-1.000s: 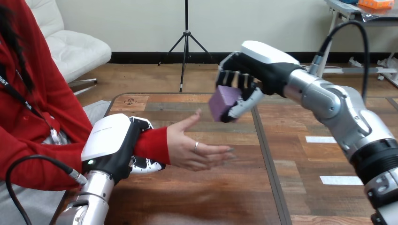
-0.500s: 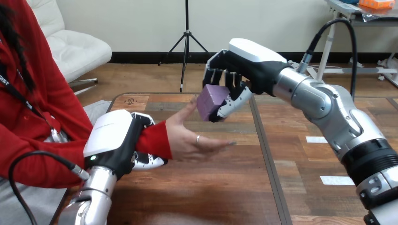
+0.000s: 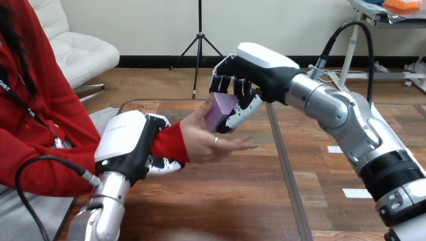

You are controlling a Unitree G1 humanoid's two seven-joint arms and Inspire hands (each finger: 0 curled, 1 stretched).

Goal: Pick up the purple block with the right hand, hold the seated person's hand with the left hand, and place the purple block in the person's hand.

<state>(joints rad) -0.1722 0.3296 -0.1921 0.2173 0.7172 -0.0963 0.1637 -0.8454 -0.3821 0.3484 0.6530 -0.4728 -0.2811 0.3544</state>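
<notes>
The right hand (image 3: 253, 75) is reaching in from the right, above the desk's (image 3: 226, 201) far edge, and its fingers and thumb are curling round the purple block (image 3: 220, 110), gripping it from the side. That side grip is leaving the block's underside free, which looks like the point: the bottom face can meet the hand first.

Over by the desk's left edge, the left hand (image 3: 128, 145) is wrapping round the person's wrist at the red sleeve, with fingers showing both over and under it. It seems to be steadying the target so the palm is not drifting during the handover.

The person's hand (image 3: 206, 140) is lying open, palm sideways and thumb up, above the desk and acting as the only receptacle here. The thumb is rising just beside the block's left face and the fingers are stretching out below it. The block is still held in the right hand, close to the palm and slightly tilted. Whether it is actually resting on the palm is hard to tell, and nothing else is lying in that hand. Judging by this, the release is still left to do.
</notes>
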